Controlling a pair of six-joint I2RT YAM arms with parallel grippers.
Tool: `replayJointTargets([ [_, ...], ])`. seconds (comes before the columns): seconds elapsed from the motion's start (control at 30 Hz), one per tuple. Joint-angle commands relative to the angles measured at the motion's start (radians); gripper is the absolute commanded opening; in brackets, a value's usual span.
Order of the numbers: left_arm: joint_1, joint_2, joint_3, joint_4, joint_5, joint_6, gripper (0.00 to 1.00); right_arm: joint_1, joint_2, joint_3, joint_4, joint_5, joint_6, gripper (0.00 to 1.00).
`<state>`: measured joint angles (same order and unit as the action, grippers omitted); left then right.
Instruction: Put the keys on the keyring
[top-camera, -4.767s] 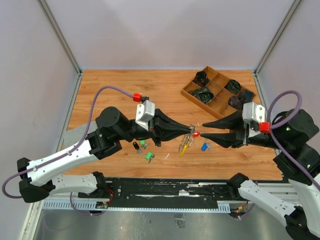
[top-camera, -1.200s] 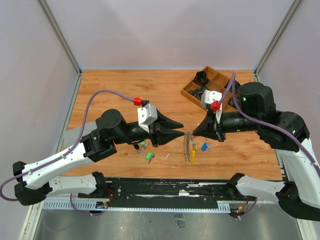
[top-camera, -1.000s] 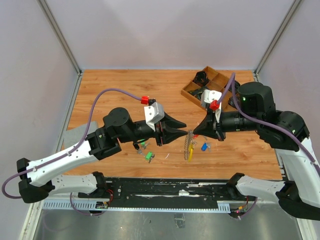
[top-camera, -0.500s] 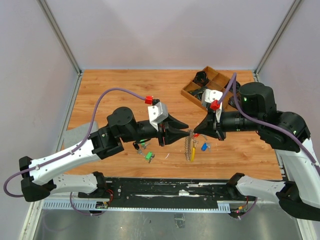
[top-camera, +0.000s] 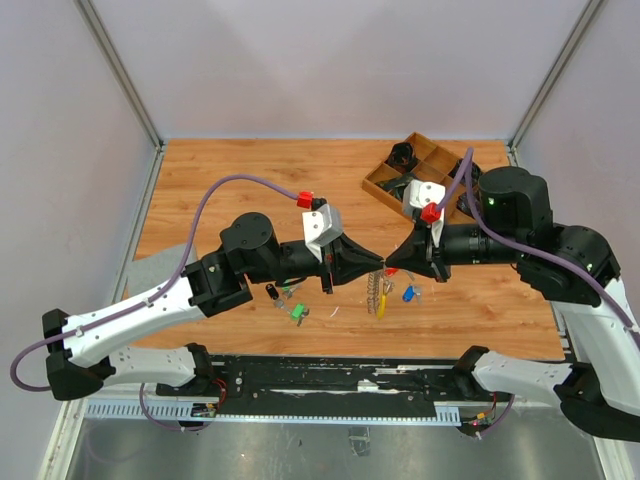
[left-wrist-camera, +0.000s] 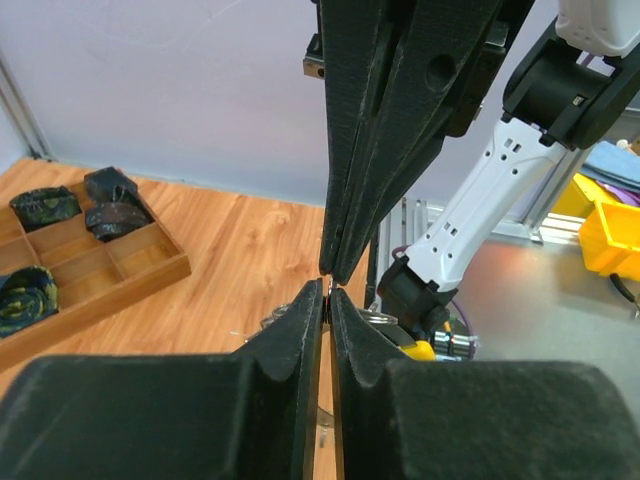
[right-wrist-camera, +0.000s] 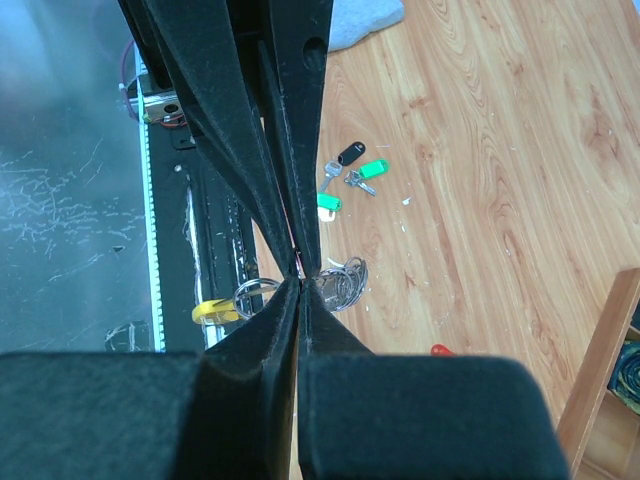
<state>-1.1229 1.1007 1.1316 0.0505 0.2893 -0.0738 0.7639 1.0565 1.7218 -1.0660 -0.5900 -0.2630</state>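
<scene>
Right wrist shows green keys (right-wrist-camera: 371, 169); left wrist shows wooden tray (left-wrist-camera: 100, 305) instead.

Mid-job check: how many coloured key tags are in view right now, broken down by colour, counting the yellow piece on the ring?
green tags: 2
black tag: 1
blue tag: 1
red tag: 1
yellow piece on the keyring: 1
Total: 6

Right gripper (right-wrist-camera: 301, 290) (jaws shut) holds keyring (right-wrist-camera: 345, 284), tip-to-tip with left gripper (right-wrist-camera: 292, 255).
</scene>
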Motion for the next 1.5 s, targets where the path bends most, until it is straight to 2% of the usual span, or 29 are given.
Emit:
replayJointTargets([
  [0.0,-0.009,0.006,0.038,0.032,0.015,0.003,0.10,0.021,-0.014,-0.007,0.041,0.003,0.016,0.00],
  [0.13,-0.009,0.008,0.039,0.029,0.020,0.005,0.01,0.022,-0.014,-0.008,0.044,0.005,0.018,0.00],
  [0.4,-0.010,-0.027,0.026,0.033,-0.010,0.030,0.00,0.023,-0.052,-0.033,0.107,-0.003,0.035,0.01],
  [0.5,-0.009,-0.049,0.024,0.032,-0.025,0.039,0.01,0.023,-0.080,-0.050,0.151,0.017,0.053,0.24],
  [0.57,-0.009,-0.053,0.029,0.016,-0.034,0.048,0.01,0.022,-0.107,-0.067,0.186,0.055,0.071,0.32],
  [0.77,-0.010,-0.066,0.020,-0.008,-0.104,0.054,0.00,0.023,-0.190,-0.145,0.265,0.204,0.151,0.39],
  [0.93,-0.009,-0.078,0.015,-0.051,-0.173,0.066,0.01,0.021,-0.182,-0.201,0.194,0.483,0.267,0.42],
  [1.0,-0.008,-0.099,-0.007,-0.047,-0.213,0.059,0.00,0.009,-0.166,-0.238,0.161,0.539,0.326,0.42],
  [1.1,0.001,-0.118,-0.019,-0.068,-0.259,0.054,0.01,-0.054,-0.151,-0.322,0.152,0.519,0.409,0.43],
  [1.27,0.011,-0.118,-0.020,-0.097,-0.267,0.038,0.00,-0.284,-0.103,-0.530,0.153,0.324,0.478,0.46],
  [1.33,0.012,-0.111,-0.018,-0.103,-0.267,0.033,0.01,-0.332,-0.074,-0.610,0.161,0.343,0.476,0.45],
  [1.47,0.013,-0.108,-0.014,-0.110,-0.285,0.029,0.00,-0.342,0.020,-0.724,0.200,0.488,0.442,0.45],
])
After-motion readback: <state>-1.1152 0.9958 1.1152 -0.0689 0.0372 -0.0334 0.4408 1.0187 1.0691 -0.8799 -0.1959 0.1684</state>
